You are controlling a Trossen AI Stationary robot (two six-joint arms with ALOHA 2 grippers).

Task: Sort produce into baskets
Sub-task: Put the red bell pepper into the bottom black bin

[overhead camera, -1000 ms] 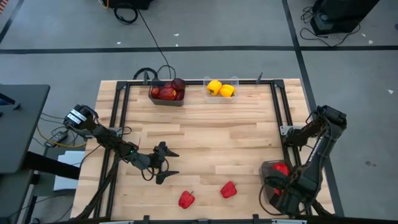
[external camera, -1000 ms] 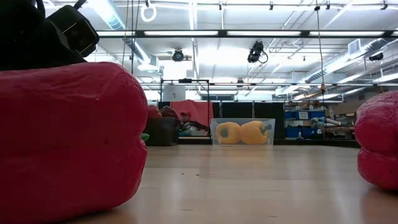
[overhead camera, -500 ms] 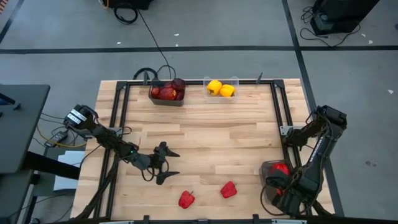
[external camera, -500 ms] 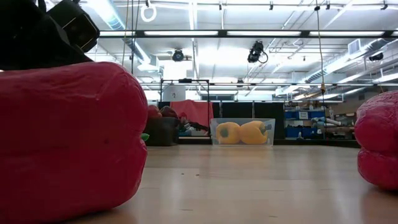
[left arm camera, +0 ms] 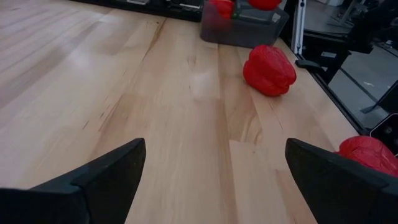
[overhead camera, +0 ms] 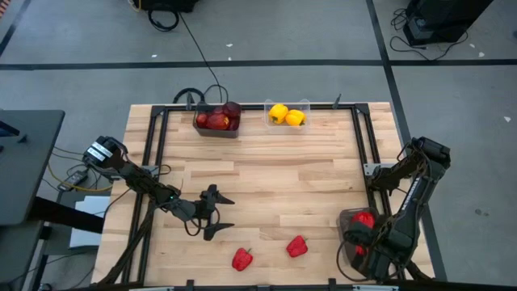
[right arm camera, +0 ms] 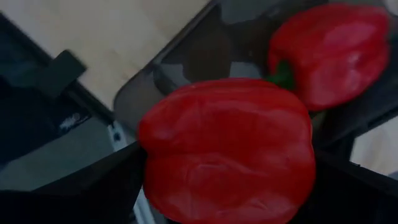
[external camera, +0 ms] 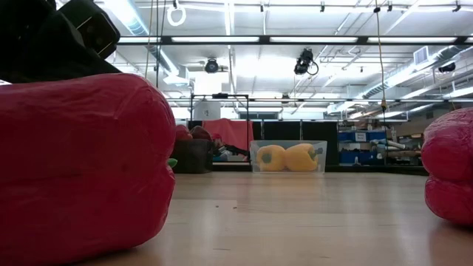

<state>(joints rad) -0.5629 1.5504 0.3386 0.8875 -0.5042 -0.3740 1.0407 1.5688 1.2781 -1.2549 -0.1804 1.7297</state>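
Note:
Two red bell peppers (overhead camera: pixel 241 259) (overhead camera: pixel 296 246) lie on the wooden table near its near edge; the left wrist view shows them too (left arm camera: pixel 268 68) (left arm camera: pixel 367 152). My left gripper (overhead camera: pixel 228 213) is open and empty, just left of them, its fingers pointing toward the table's right. My right gripper (overhead camera: pixel 363 249) is open above a red pepper (right arm camera: pixel 227 149) in the grey basket (overhead camera: pixel 349 220) at the near right, which holds another red pepper (right arm camera: pixel 329 53). The dark basket (overhead camera: pixel 216 121) with maroon fruits and the clear basket (overhead camera: pixel 287 115) with two yellow peppers stand at the far edge. My right gripper does not pinch the red pepper between its two fingers (right arm camera: pixel 93 186), which are open above its two opposite sides (right arm camera: pixel 155 155). The fingers come from above, pointing down into the grey basket. The pepper sits over the basket's inside; whether it rests on the bottom cannot be told.
A black metal frame (overhead camera: pixel 153 153) runs around the table's left, far and right sides. The middle of the table (overhead camera: pixel 283 178) is bare wood. In the low view one pepper (external camera: pixel 74 162) fills the left and the other (external camera: pixel 447 177) shows at the right.

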